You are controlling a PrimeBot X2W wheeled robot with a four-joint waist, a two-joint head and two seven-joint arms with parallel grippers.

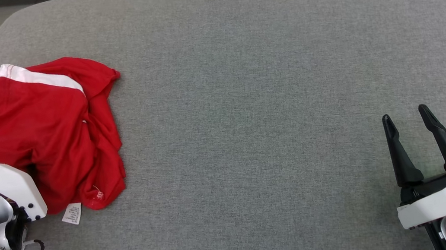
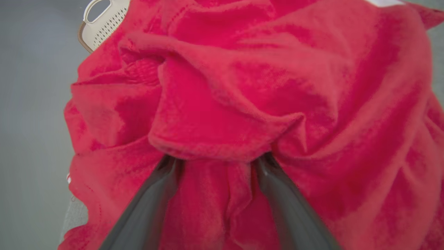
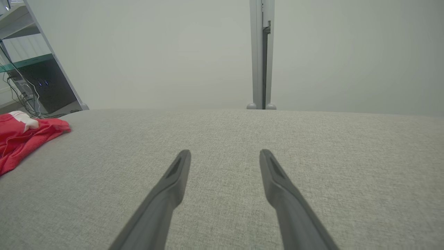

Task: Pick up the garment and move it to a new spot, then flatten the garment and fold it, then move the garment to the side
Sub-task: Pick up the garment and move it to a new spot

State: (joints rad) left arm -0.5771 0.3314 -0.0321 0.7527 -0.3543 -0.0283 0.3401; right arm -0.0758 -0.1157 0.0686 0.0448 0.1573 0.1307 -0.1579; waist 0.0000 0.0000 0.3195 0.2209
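Red crumpled cloth garment [image 1: 49, 127] is straddled, not clamped, by the open left gripper [image 2: 215, 161]; slippage is judged likely should only the top fold [image 2: 208, 139] be pinched; right gripper [image 1: 407, 116] likewise open.

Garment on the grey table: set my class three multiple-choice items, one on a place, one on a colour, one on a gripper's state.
1. Where on the table does the garment lie?
A) the robot's left side
B) the middle
C) the robot's right side

2. What colour is the garment's band?
A) blue
B) white
C) black

3. How is the right gripper?
A) shut on the garment
B) shut on nothing
C) open, holding nothing

Answers:
1 A, it lies crumpled at the head view's left edge.
2 B, a white strip crosses the red cloth.
3 C, its fingers stand apart over bare table.
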